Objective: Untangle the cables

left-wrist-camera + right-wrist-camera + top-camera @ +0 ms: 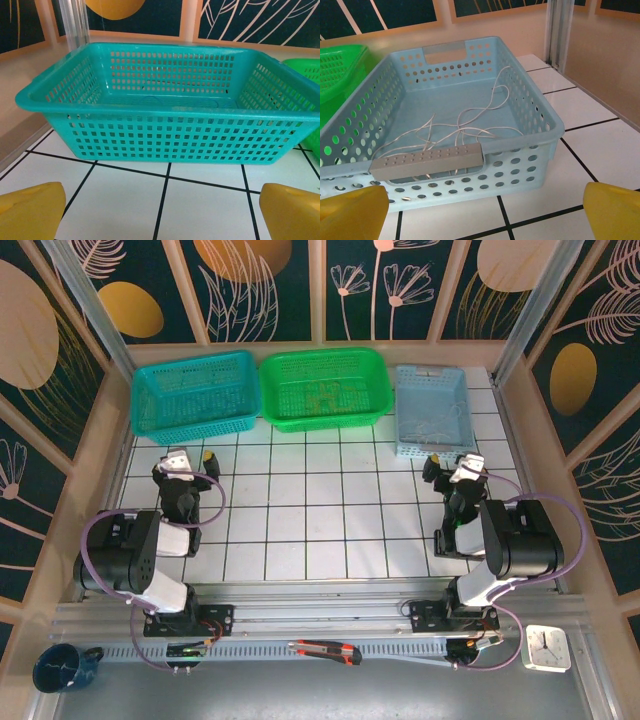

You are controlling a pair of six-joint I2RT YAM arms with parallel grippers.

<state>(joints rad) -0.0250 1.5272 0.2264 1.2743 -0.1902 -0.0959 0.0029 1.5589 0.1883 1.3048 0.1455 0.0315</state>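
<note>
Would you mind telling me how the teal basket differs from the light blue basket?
The teal basket has square holes; the light blue basket has round ones. The light blue basket holds the cables; the teal basket's visible floor is bare. Both are upright perforated plastic.

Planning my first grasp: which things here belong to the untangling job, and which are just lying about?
Job: cables, lying in the light blue basket.
Lying about: teal basket, green basket, utility knife, clock, mug.
</note>
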